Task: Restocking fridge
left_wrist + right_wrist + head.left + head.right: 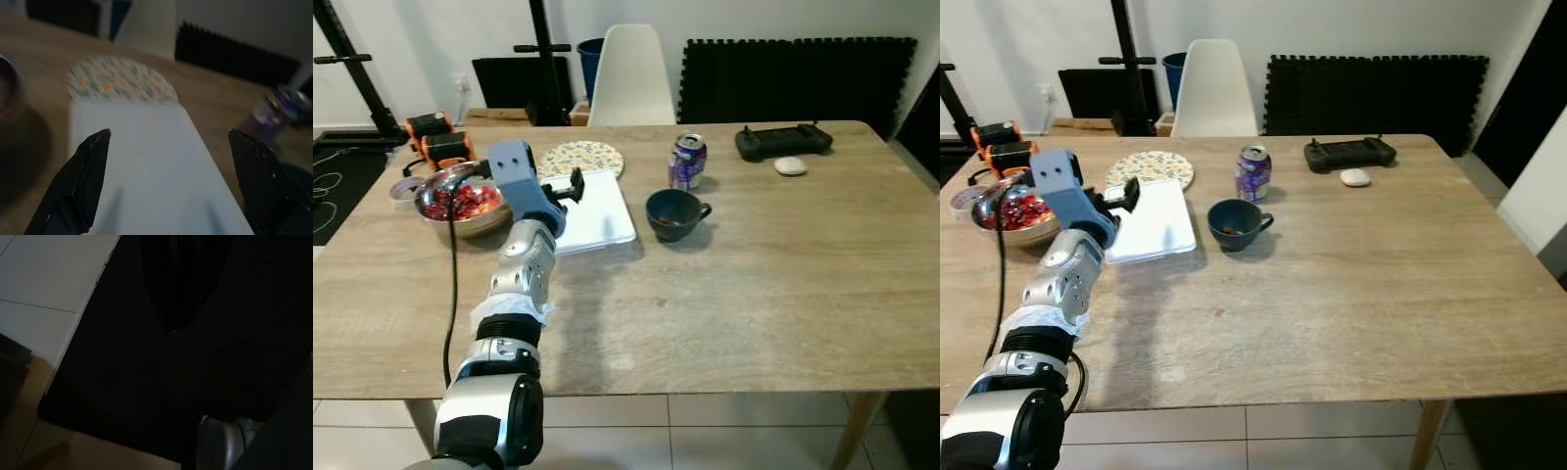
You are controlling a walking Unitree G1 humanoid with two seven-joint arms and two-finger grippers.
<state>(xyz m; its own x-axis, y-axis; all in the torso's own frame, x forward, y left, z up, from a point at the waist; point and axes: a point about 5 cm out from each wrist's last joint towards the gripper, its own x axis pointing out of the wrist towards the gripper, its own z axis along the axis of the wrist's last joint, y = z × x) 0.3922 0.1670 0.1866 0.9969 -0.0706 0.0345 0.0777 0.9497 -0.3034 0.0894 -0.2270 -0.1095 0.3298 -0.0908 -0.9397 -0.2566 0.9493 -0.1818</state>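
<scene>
While spread wide — left gripper (168, 147) holds nothing.

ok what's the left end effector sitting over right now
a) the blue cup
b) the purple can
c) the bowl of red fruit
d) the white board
d: the left end effector hangs open over the white board, with its fingers spread above the board's surface; the can, cup and bowl all sit off to the sides.
</scene>
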